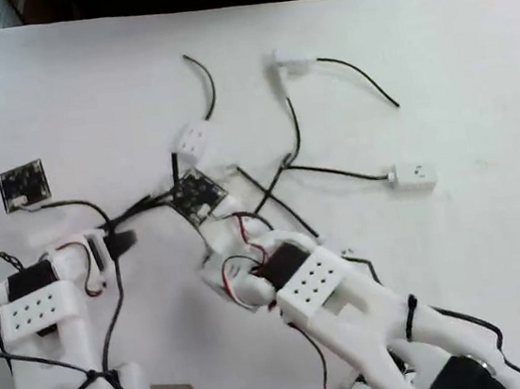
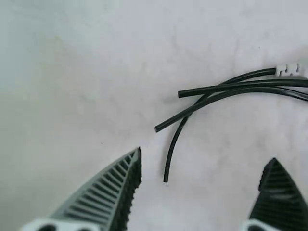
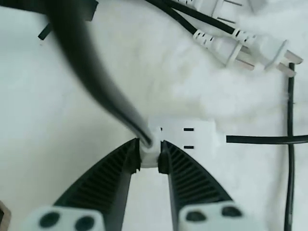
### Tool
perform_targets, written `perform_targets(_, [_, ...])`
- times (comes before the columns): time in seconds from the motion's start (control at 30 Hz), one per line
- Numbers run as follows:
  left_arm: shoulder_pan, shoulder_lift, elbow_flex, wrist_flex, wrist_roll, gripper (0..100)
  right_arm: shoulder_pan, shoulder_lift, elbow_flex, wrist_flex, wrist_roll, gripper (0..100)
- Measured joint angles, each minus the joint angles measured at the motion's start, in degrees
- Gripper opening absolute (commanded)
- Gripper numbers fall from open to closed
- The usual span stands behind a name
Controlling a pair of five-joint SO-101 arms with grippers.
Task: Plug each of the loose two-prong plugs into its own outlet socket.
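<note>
Your right jaws, near centre, clench a white plug at one end of a white socket lying on the bench; two loose plugs lie close by. Your left jaws, at the near left, hang released over black cord ends.

1. On the white flat table, the white rectangular plastic outlet socket sits beside a white plug clamped in the right gripper.
2. Two white plastic two-prong plugs lie side by side just past it.
3. A second white plastic socket block lies well right; a black square circuit board lies far left.
</note>
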Motion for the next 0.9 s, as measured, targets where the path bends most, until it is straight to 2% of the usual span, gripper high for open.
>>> perform_targets(0.5, [-0.4, 0.0, 0.0, -0.2, 0.0, 38, 1.8, 4.9, -0.2, -4.1, 0.2, 1.8])
perform_targets(0.77, [-0.4, 0.0, 0.0, -0.2, 0.0, 38, 2.0, 4.9, 4.6, -10.0, 2.6, 1.8])
perform_targets(0.9, [-0.4, 0.0, 0.0, -0.2, 0.0, 38, 2.0, 4.7, 9.1, -15.1, 7.3, 1.8])
